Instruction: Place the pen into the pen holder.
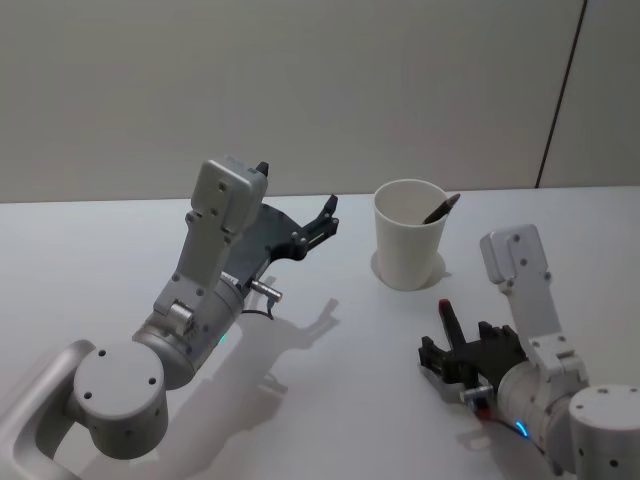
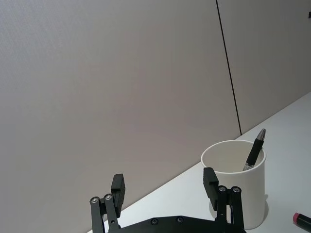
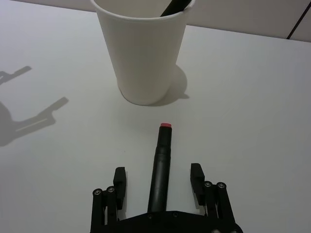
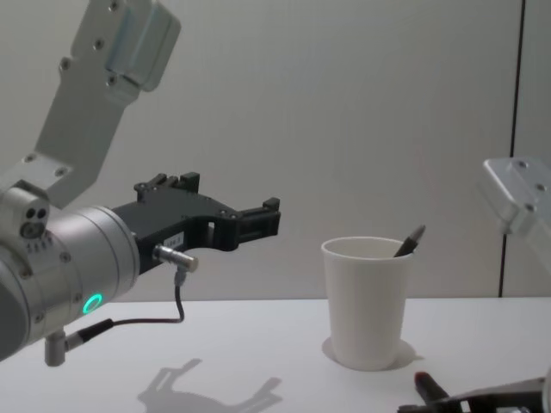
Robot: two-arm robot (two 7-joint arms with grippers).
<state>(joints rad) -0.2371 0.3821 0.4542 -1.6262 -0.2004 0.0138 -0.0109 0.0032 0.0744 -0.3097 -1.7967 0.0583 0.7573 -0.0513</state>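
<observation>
The holder (image 1: pixel 408 250) stands upright on the tabletop (image 1: pixel 330 400), toward its far side. One pen (image 1: pixel 441 208) is already seated in it, leaned against the rim with its upper end projecting above the rim.

A second pen (image 3: pixel 163 155), black with a red end, is found just in front of the holder and apart from it, red end pointed at the holder. It is straddled by the right gripper (image 3: pixel 158 170), which is held low over the tabletop. The jaws are spread wide, one on each side of the barrel, and no contact with it is seen. The barrel rests flat on the tabletop.

The left gripper (image 1: pixel 328 216) is raised above the tabletop, to the left of the holder. Its jaws are wide and nothing is held.

The step in hand is judged to be the grasp of the second pen. For the next move, the right jaws are to be closed squarely on the barrel. The pen must then be lifted, tipped toward upright and carried over the rim before release. Contact with the holder wall is to be avoided, since the holder looks light and may be tipped.
</observation>
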